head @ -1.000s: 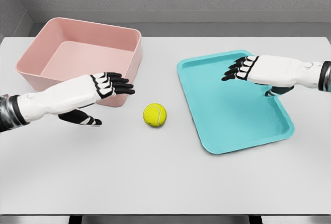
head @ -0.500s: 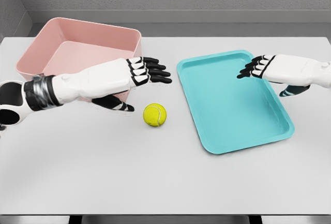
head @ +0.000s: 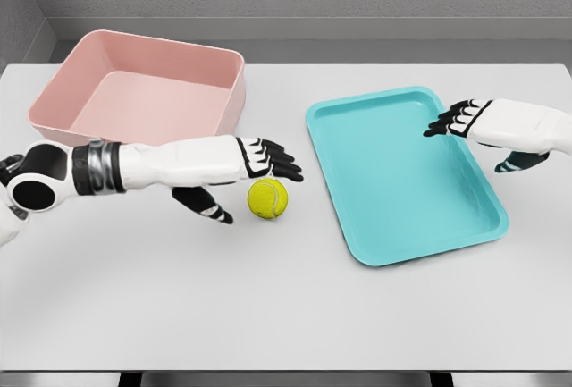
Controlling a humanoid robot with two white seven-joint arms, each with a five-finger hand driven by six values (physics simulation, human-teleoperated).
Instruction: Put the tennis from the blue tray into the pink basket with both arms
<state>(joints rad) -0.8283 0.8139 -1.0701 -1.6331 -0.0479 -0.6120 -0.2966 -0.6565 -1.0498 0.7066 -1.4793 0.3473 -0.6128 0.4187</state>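
A yellow tennis ball (head: 267,199) lies on the white table between the pink basket (head: 63,101) and the blue tray (head: 393,217). My left hand (head: 259,172) hovers just over and behind the ball, fingers spread above it and thumb hanging down to its left, not closed on it. My right hand (head: 469,132) floats open above the tray's right edge, holding nothing. The tray holds nothing and so does the basket.
The white table (head: 268,307) stretches wide in front of the ball. A grey wall runs along the table's far edge. The basket stands at the back left, the tray at the right.
My left arm has reached further right and dropped lower, so its hand now sits over the ball. My right hand has drawn back toward the right edge of the tray.
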